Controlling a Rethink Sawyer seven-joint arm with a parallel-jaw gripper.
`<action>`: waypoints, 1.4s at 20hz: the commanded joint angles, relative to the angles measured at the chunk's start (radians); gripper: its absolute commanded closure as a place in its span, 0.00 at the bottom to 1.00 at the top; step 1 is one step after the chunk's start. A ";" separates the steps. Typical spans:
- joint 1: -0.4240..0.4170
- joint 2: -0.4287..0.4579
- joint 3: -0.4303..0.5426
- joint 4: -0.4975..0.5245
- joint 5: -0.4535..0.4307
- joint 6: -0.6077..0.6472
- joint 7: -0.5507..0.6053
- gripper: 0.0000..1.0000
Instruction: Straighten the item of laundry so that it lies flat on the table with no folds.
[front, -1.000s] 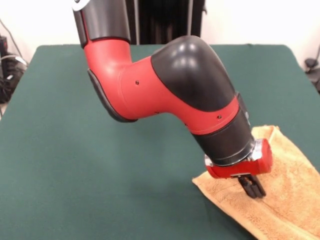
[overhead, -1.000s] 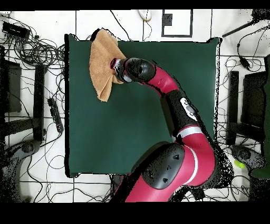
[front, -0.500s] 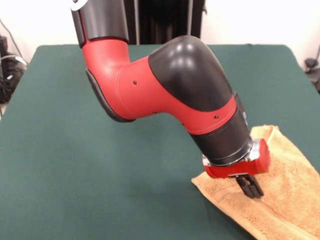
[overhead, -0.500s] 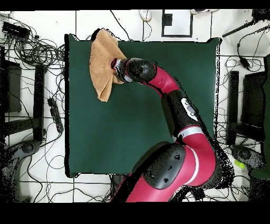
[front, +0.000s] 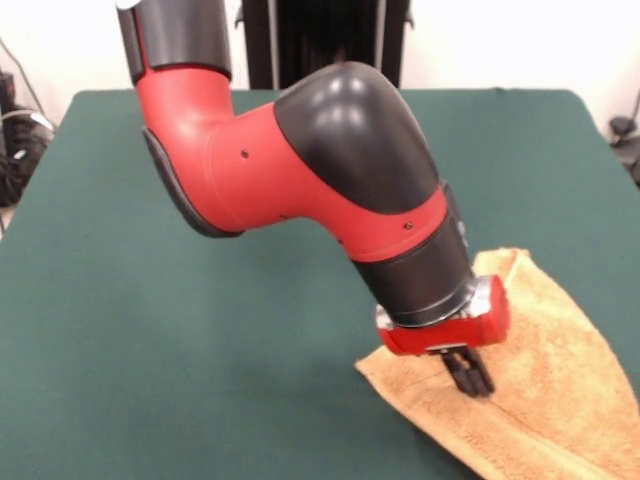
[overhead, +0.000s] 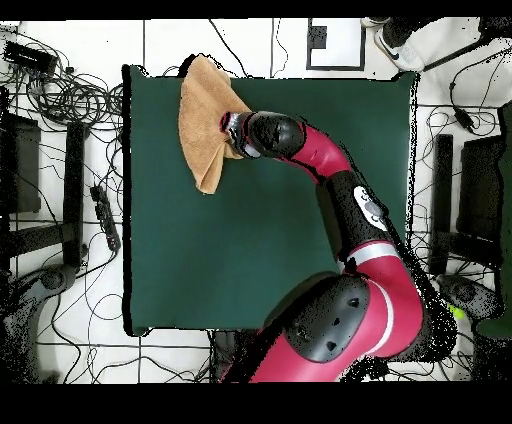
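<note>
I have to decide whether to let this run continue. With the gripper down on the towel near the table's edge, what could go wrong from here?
The gripper looks pinched shut on the towel, so a longer drag may bunch it instead of flattening it. The towel lies by the corner of the table, so a pull outward could slide it off.

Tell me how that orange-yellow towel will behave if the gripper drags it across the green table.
The towel looks soft and floppy, so it would likely trail and bunch rather than slide as one sheet. Its fluffy pile may catch on the felt-like table. The gripper presses near one edge; the far part may lag.
</note>
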 joint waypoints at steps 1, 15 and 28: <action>-0.096 0.120 -0.101 0.023 -0.219 0.107 -0.358 1.00; -0.201 0.169 -0.065 -0.059 -0.401 0.150 -0.563 1.00; -0.235 0.170 -0.087 -0.102 -0.456 0.240 -0.710 1.00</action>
